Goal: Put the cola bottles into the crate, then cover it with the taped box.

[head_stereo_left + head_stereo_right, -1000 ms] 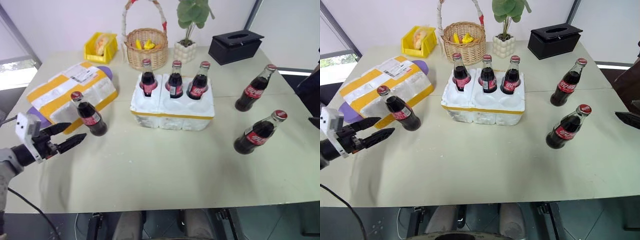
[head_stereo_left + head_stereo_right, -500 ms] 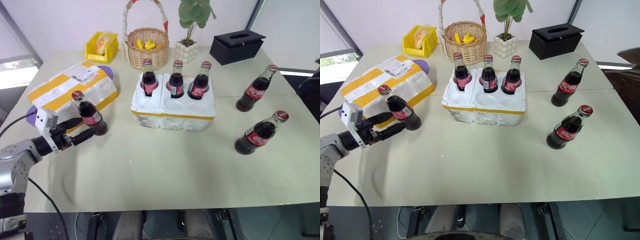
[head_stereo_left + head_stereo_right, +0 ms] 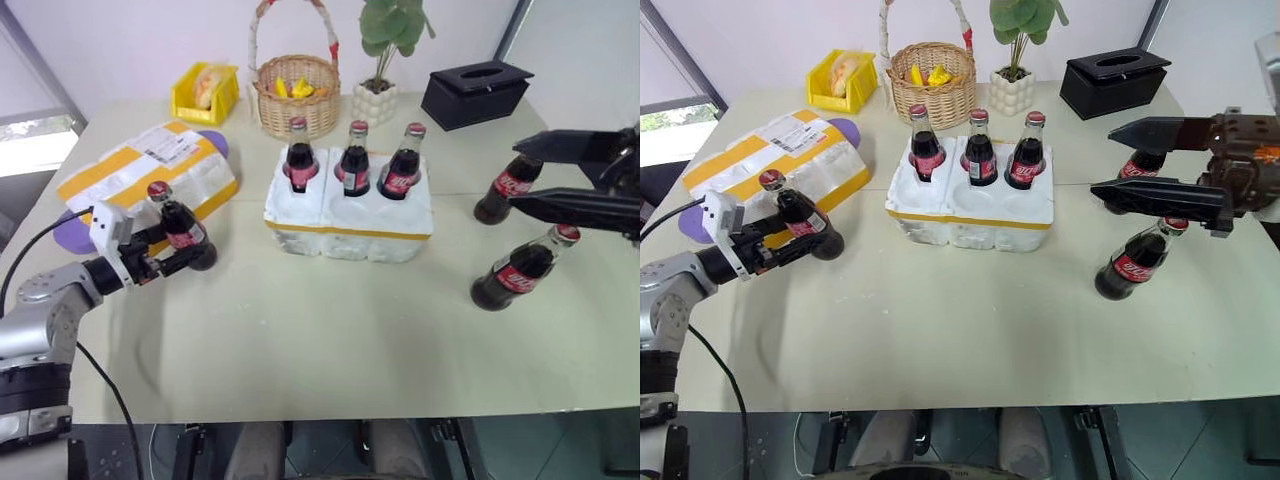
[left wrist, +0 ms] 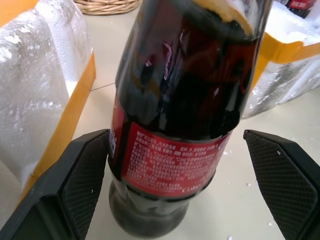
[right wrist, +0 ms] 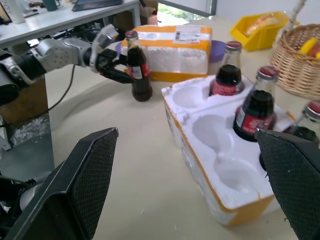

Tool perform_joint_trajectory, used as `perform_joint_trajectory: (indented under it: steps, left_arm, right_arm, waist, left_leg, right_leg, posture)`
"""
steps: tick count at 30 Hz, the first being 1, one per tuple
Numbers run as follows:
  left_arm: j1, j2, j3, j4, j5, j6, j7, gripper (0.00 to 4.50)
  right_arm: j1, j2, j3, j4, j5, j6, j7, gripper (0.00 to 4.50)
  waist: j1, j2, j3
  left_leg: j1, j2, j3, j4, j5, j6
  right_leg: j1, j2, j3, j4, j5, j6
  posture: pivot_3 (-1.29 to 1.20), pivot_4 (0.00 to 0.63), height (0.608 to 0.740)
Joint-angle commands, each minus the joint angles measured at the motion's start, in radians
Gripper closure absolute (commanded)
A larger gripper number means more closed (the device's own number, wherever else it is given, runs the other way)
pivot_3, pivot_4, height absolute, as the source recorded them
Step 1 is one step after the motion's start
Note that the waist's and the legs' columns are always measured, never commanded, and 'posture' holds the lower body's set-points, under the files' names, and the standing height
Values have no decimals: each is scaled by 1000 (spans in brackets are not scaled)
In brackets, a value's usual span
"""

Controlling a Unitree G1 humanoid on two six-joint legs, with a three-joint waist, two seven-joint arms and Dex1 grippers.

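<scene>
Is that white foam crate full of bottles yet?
Half full: the crate holds three cola bottles in its back row; the front holes are empty.

The crate sits mid-table with three bottles in its back row, the taped box and one bottle off to its left, two more bottles to its right.

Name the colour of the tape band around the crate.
Yellow; the band on the crate shows best in the right eye view.
</scene>
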Motion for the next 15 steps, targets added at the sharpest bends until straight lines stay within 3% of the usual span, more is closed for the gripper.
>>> perform_joint_trajectory:
  steps: [1,7,11,15]
  left_arm:
    - [-46,-8,0,27,10,-30,7,66]
    - [-86,-45,-26,59,14,-41,-11,66]
    - [-83,-43,-22,49,0,-22,-26,1686]
    - [-91,-27,-9,49,-3,2,-16,1688]
  right_arm:
    - [-30,22,1,-35,54,-1,-46,0]
    - [-17,37,5,-52,87,-6,-87,0]
    - [4,38,0,-64,93,-11,-104,0]
    - [28,42,-16,-70,100,-13,-112,0]
  waist:
    - [0,0,0]
    - [1,-1,0]
    - [1,-1,0]
    - [1,-1,0]
  left_leg:
    - [0,0,0,0,0,0]
    - [0,0,0,1,0,0]
    - [0,0,0,0,0,0]
    - [0,0,0,1,0,0]
  right_leg:
    - [0,0,0,0,0,0]
    - [0,0,0,0,1,1]
    - [0,0,0,0,2,4]
    - [0,0,0,0,2,4]
  posture:
    - [0,150,740]
    - [0,150,740]
    - [0,150,740]
    - [0,150,740]
